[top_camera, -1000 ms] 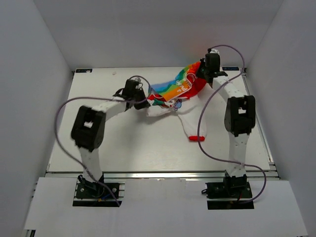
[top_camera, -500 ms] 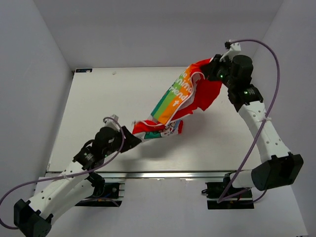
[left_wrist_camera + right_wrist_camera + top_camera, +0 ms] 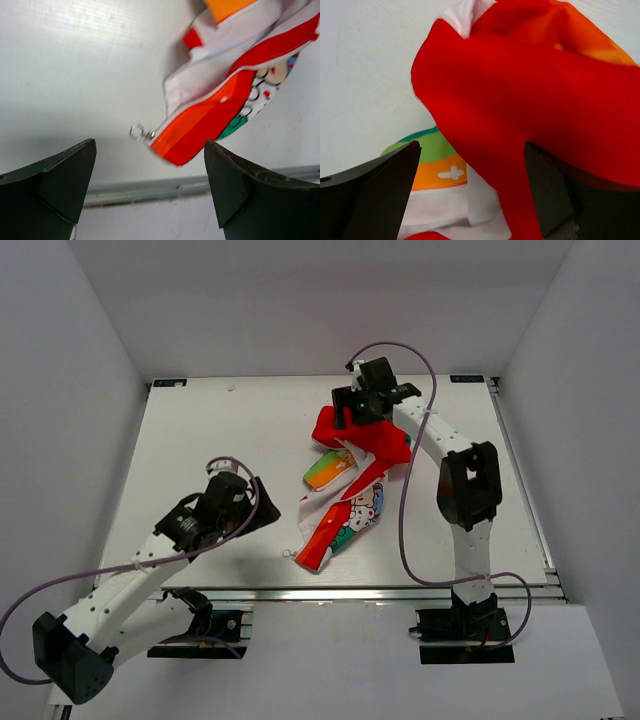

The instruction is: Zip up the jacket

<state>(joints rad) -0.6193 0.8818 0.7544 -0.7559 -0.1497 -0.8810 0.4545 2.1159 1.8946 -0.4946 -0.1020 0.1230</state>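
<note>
Down at the lower left of the overhead view, the left hand (image 3: 267, 506) is spread wide with nothing in it, sitting well above the surface (image 3: 200, 430) and aimed at the near end of the jacket (image 3: 345, 502). Its own camera shows a little metal zipper ring (image 3: 136, 132) poking off an orange-red corner of the cloth. That corner lies flat, out past the fingertips and not touching them.

Up at the upper middle, the right hand (image 3: 372, 410) is spread wide too, also holding nothing. It hangs right over the red hood (image 3: 530, 95), which fills most of its camera. Can't tell if the fingers are brushing the fabric or just above it.

The jacket itself is a crumpled diagonal heap a bit right of center: red hood at the top, rainbow stripes in the middle, cartoon-print white part toward the bottom, ending at that ring.

Progress-wise, I'd say basically nothing is zipped yet. The ring looks parked at the hem end, and the front is too bunched up to see both zipper edges. My read on what's left is pretty much everything: flatten it, line up the two front edges, pin the hem, grab the ring and run it up toward the hood.
</note>
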